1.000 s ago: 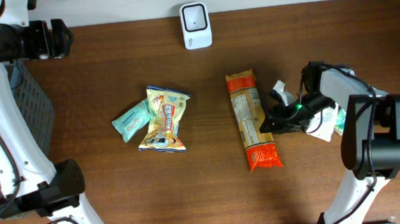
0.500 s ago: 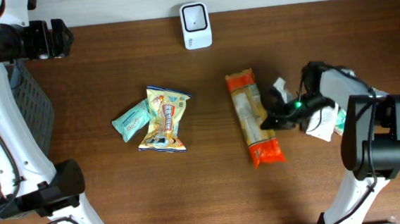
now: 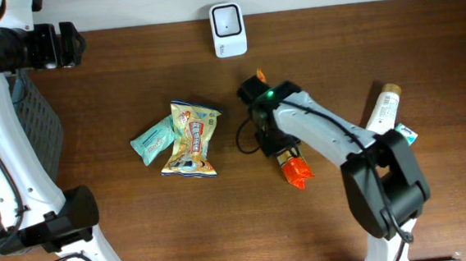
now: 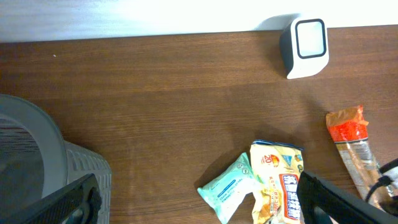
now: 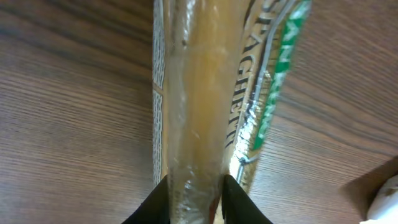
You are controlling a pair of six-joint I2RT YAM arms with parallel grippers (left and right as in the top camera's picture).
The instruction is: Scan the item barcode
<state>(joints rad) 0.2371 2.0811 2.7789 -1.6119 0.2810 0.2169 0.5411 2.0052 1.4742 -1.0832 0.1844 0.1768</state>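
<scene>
A long spaghetti packet [image 5: 199, 93] with orange ends [image 3: 296, 171] is in the middle of the table, partly hidden under my right arm. My right gripper [image 5: 196, 193] is shut on it, its black fingers [image 5: 165, 202] pressing both sides of the clear wrapper; from overhead that gripper [image 3: 270, 128] is at mid-table. The white scanner [image 3: 228, 30] stands at the table's far edge, also in the left wrist view [image 4: 305, 46]. My left gripper [image 3: 69, 43] hangs high at the far left, open and holding nothing [image 4: 198, 202].
A yellow snack bag [image 3: 191, 137] and a teal packet [image 3: 153, 142] lie left of centre. A white bottle [image 3: 383, 108] and a small teal box [image 3: 406, 133] lie at the right. A grey basket [image 3: 40, 136] stands on the table's left side.
My right arm has swung left from the bottle's side, over the packet. Its gripper closed on the spaghetti packet, which has shifted and tilted. The left arm has not moved.
</scene>
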